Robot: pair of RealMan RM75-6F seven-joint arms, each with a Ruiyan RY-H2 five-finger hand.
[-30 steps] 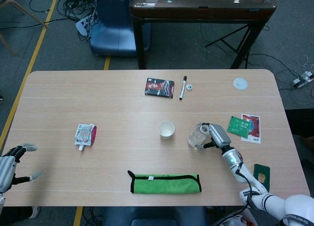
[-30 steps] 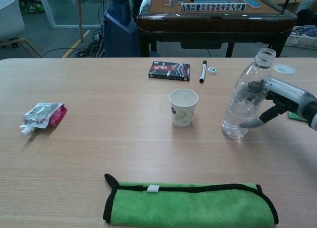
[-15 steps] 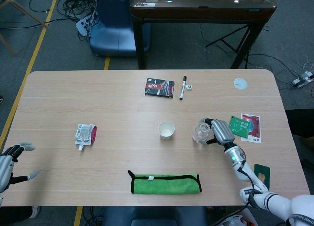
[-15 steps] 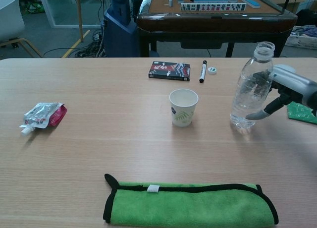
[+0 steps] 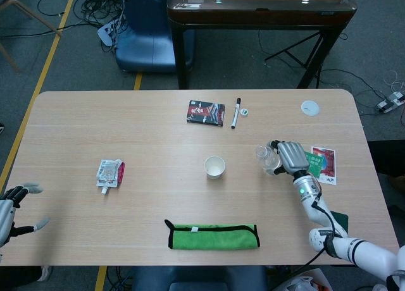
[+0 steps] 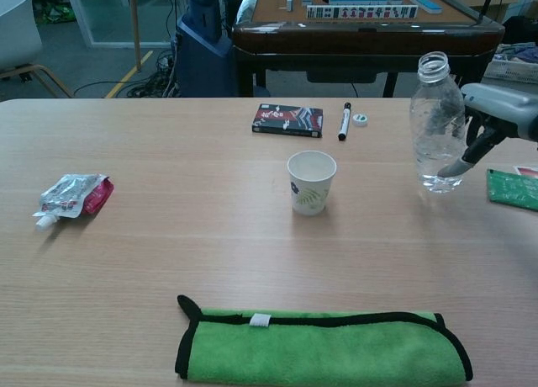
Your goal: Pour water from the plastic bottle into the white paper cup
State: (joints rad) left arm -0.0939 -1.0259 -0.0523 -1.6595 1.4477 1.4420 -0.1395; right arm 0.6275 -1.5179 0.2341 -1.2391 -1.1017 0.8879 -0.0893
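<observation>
The right robot hand (image 6: 498, 109) is clamped on the plastic bottle (image 6: 438, 126), its fingers wrapped around the bottle's far side and the thumb pressing low on the near side. The bottle stands upright and uncapped, a little water in its bottom; whether its base touches the surface (image 6: 168, 252) or hangs just above it cannot be told. In the head view the same robot hand (image 5: 292, 157) holds the bottle (image 5: 268, 158) just to its left, toward the middle of the surface.

The white paper cup (image 6: 311, 182) stands upright and open on the surface, well apart from the bottle, to the bottle's left in both views (image 5: 214, 167).

The left robot hand (image 5: 12, 209) shows only in the head view, at the near left edge of the surface, fingers spread apart and holding nothing.

A folded green cloth (image 6: 324, 347) lies near the front edge. A small pouch (image 6: 71, 195) lies on the left. Farther back are a dark box (image 6: 287, 119), a black marker (image 6: 344, 121) and a small round cap (image 6: 360, 119).
</observation>
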